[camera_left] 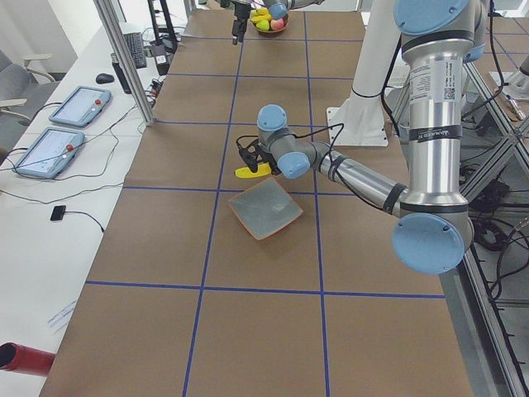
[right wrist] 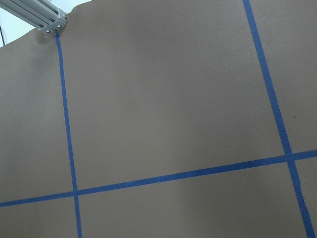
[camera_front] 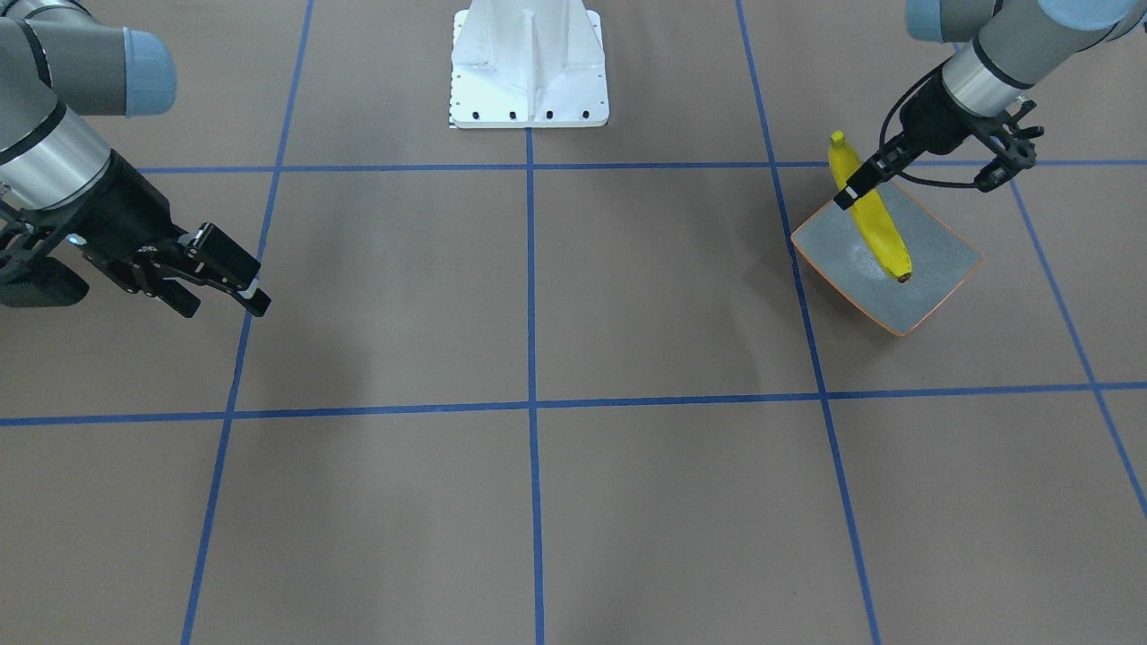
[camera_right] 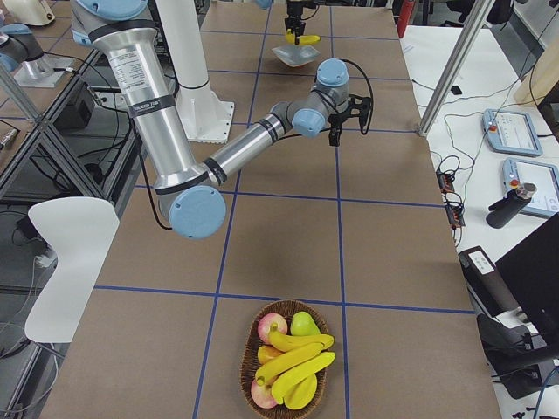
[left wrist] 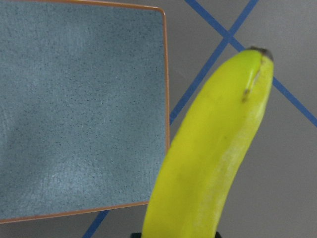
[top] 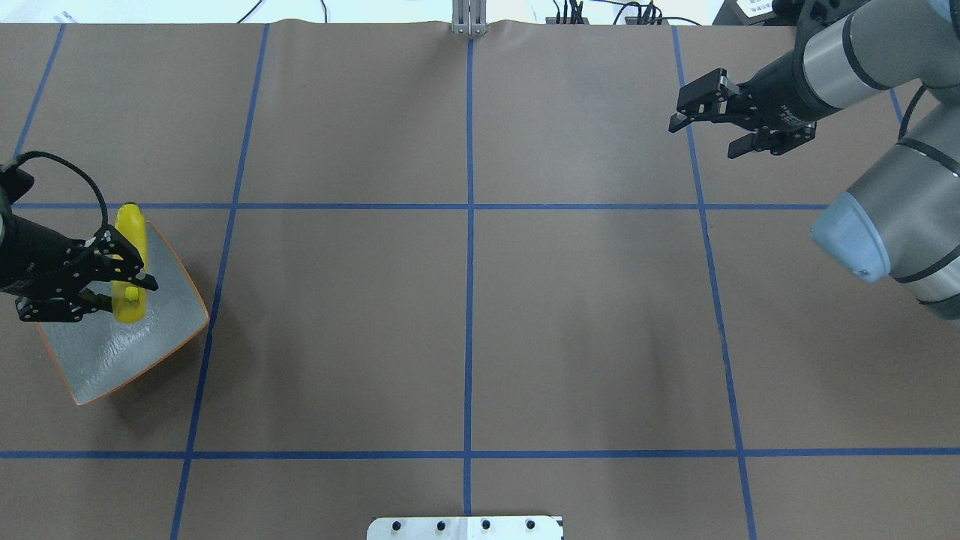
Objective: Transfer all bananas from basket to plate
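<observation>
One yellow banana (camera_front: 874,224) is tilted over the grey-green plate (camera_front: 932,269) at the robot's far left, its stem end past the plate's back edge. My left gripper (camera_front: 865,193) is shut on it near the stem end. The left wrist view shows that banana (left wrist: 208,163) close up, with the plate (left wrist: 74,109) beneath and its dark tip over the table. Three more bananas (camera_right: 293,362) lie with other fruit in the wicker basket (camera_right: 245,365), which shows only in the side views. My right gripper (top: 701,139) is open and holds nothing, above bare table.
The white robot base (camera_front: 529,72) stands at the table's middle edge. Blue tape lines (top: 469,300) divide the brown table top. Apples (camera_right: 272,327) share the basket. Control tablets (camera_left: 78,107) and cables lie on the side bench.
</observation>
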`<state>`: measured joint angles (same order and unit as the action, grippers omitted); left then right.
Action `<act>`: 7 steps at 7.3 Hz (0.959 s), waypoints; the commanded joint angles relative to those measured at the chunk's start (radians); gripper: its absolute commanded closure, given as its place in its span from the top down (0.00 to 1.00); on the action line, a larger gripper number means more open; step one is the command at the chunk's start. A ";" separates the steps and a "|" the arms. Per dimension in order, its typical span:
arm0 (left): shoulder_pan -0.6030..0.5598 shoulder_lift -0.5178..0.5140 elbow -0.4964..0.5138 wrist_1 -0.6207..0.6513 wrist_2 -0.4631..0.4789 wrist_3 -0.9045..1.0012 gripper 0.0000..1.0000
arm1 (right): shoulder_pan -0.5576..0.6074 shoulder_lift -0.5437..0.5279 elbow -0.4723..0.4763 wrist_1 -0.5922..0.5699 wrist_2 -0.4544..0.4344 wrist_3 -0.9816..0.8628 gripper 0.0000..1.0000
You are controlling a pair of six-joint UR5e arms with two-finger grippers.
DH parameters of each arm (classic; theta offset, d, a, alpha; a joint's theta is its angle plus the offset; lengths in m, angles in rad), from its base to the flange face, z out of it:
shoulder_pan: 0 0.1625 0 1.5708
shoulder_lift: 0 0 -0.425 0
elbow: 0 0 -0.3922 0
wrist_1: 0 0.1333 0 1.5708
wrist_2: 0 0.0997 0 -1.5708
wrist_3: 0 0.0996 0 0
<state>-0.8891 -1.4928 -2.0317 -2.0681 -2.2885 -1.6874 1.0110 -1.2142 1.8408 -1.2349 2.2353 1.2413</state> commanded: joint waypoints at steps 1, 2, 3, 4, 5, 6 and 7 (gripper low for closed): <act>-0.001 0.017 0.031 0.000 0.000 0.000 0.00 | 0.000 -0.001 0.000 0.000 0.000 -0.002 1.00; -0.001 0.014 0.059 -0.001 0.001 0.000 0.00 | 0.000 -0.001 0.000 0.000 0.000 -0.002 1.00; -0.001 0.014 0.073 0.000 0.004 0.002 0.00 | -0.002 -0.001 0.000 0.000 0.000 -0.002 1.00; -0.001 0.014 0.093 0.000 0.014 0.011 0.00 | -0.002 -0.001 0.000 0.000 0.000 -0.002 1.00; -0.001 0.017 0.123 0.000 0.017 0.041 0.00 | 0.000 -0.001 0.000 0.000 0.000 -0.002 1.00; -0.001 0.032 0.142 0.000 0.017 0.064 0.00 | -0.002 -0.001 0.000 0.000 0.000 -0.002 1.00; -0.001 0.049 0.148 0.002 0.015 0.080 0.00 | -0.002 -0.001 0.000 0.000 0.000 -0.002 1.00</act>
<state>-0.8898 -1.4617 -1.8991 -2.0675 -2.2730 -1.6309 1.0098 -1.2149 1.8408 -1.2348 2.2350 1.2395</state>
